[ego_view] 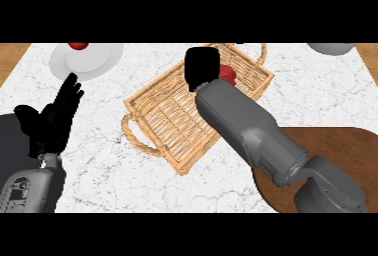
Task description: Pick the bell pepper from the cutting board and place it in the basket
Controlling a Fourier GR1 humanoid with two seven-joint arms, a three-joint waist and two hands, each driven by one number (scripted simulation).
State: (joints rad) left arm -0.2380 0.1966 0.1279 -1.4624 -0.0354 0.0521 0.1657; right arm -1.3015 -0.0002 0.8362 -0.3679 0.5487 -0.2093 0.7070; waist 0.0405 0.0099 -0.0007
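- The right hand (pixel 201 67) is over the far part of the wicker basket (pixel 170 125); seen from behind, its fingers are hidden, so I cannot tell whether they are closed or spread.
- The red bell pepper (pixel 228 75) shows just beside that hand, inside the basket's outline; whether it is held or already resting I cannot tell.
- The forearm stretches from the brown cutting board (pixel 347 150), now bare where visible, so the carry looks nearly finished.
- The left hand (pixel 52 120) rests open at the left, fingers up.
- On the marble tabletop (pixel 96 170), a white plate (pixel 92 62) carries something red.
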